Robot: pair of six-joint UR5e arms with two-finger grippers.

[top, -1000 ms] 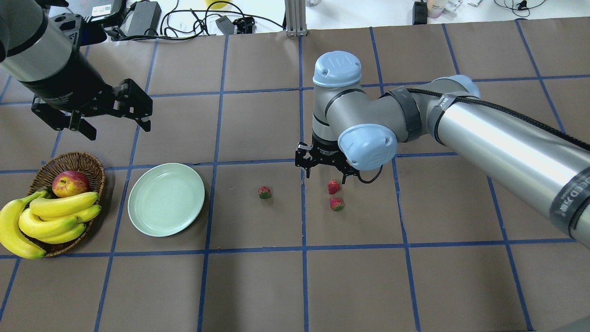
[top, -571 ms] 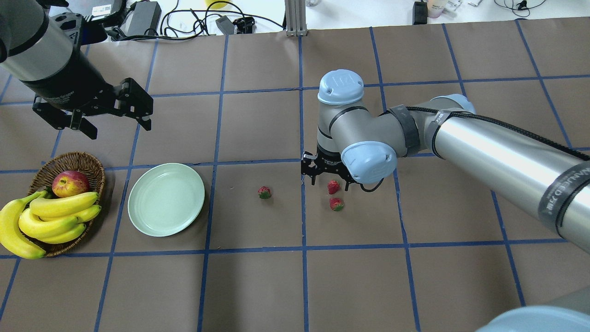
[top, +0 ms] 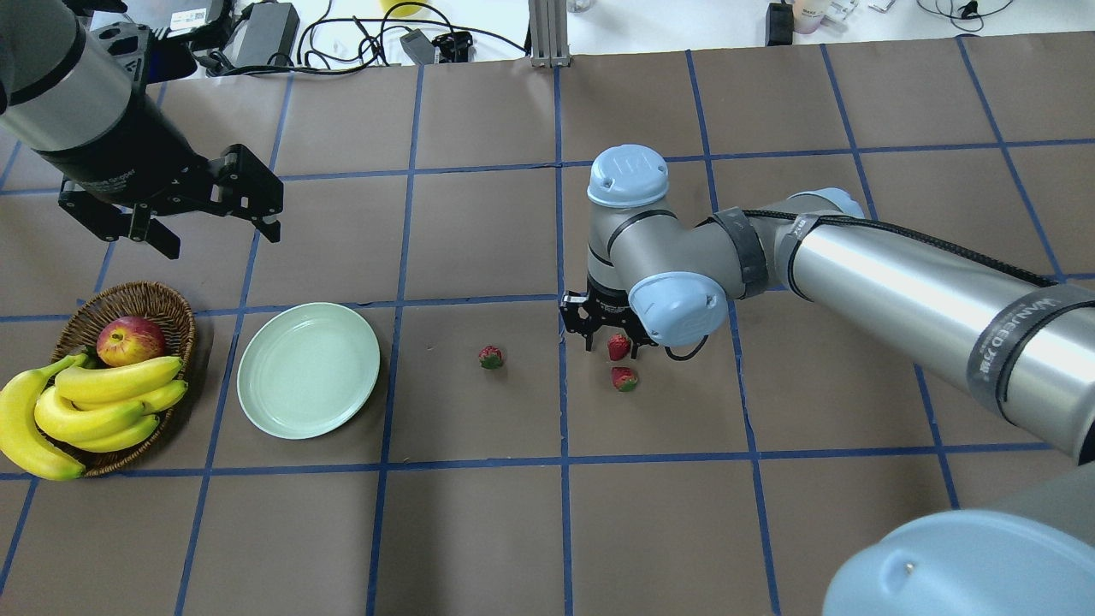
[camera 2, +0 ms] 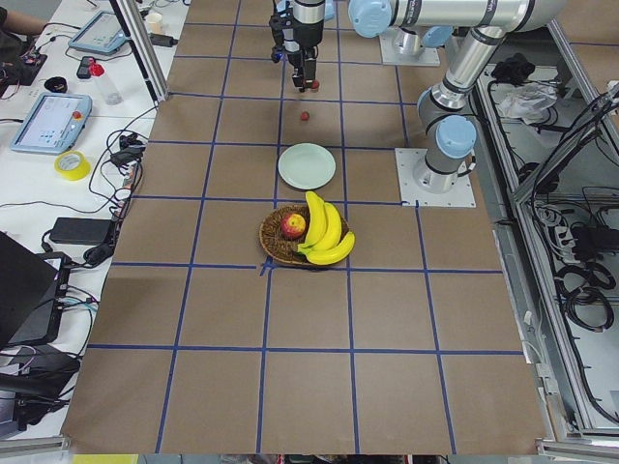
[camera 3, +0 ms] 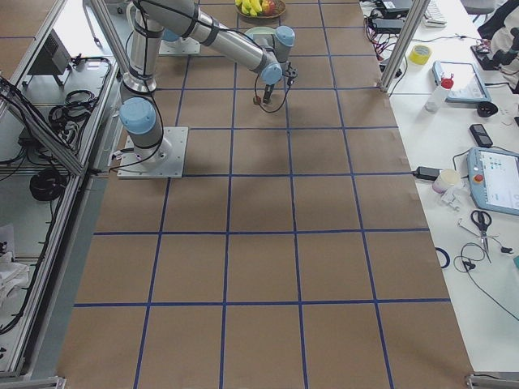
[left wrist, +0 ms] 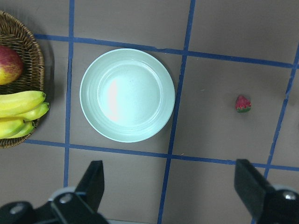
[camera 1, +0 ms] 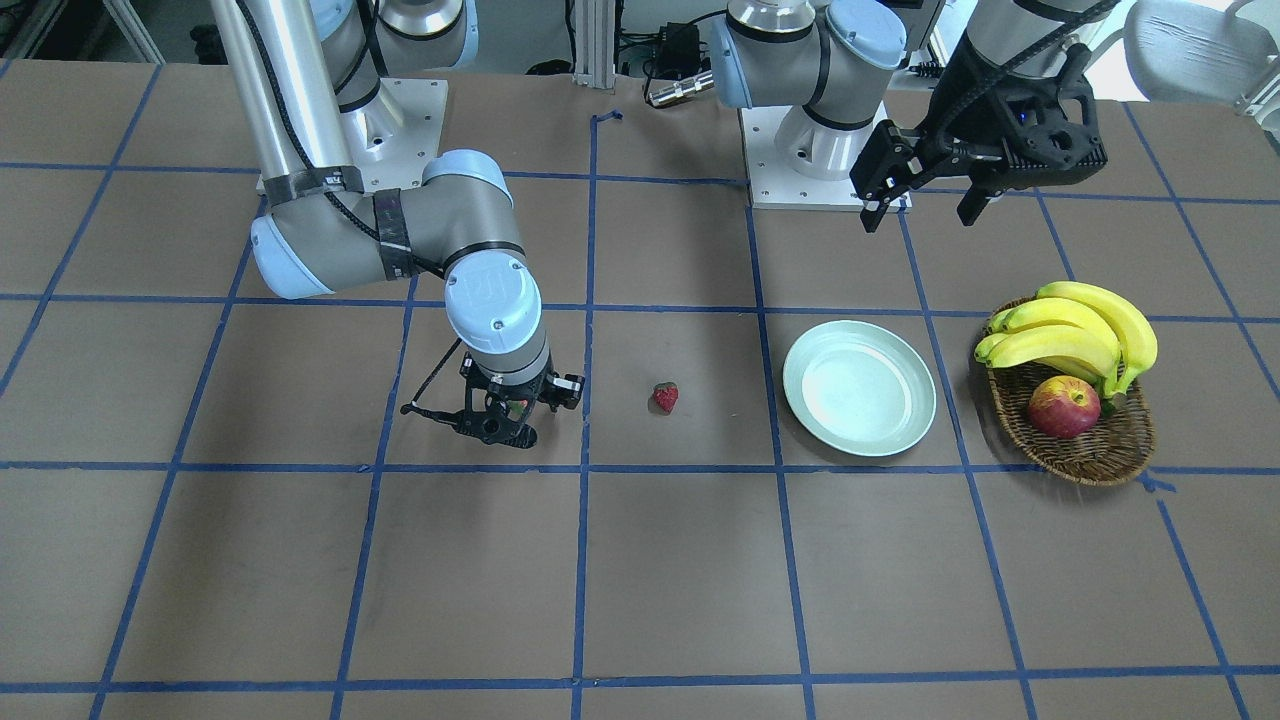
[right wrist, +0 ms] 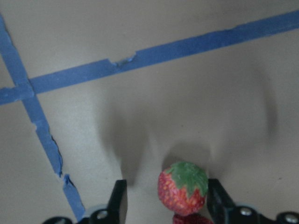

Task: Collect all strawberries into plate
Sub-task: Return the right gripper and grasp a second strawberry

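Observation:
Three strawberries lie on the brown table. One strawberry [top: 490,357] [camera 1: 666,397] [left wrist: 243,103] lies alone, right of the mint plate [top: 308,370] [camera 1: 860,388] [left wrist: 127,95], which holds nothing. My right gripper [top: 616,344] [right wrist: 169,205] is open and low at the table, its fingers [right wrist: 119,205] on either side of a second strawberry [top: 618,346] [right wrist: 183,193]. The third strawberry [top: 624,378] lies just in front of that one. My left gripper [top: 218,233] [left wrist: 173,186] hangs open and empty, high above the table behind the plate.
A wicker basket [top: 175,301] with an apple [top: 130,340] and bananas [top: 94,402] stands left of the plate. Cables and power bricks [top: 265,30] lie past the table's far edge. Blue tape lines grid the table.
My right arm has come down and its open gripper now sits lower around the strawberry. The left arm and all three strawberries have not moved.

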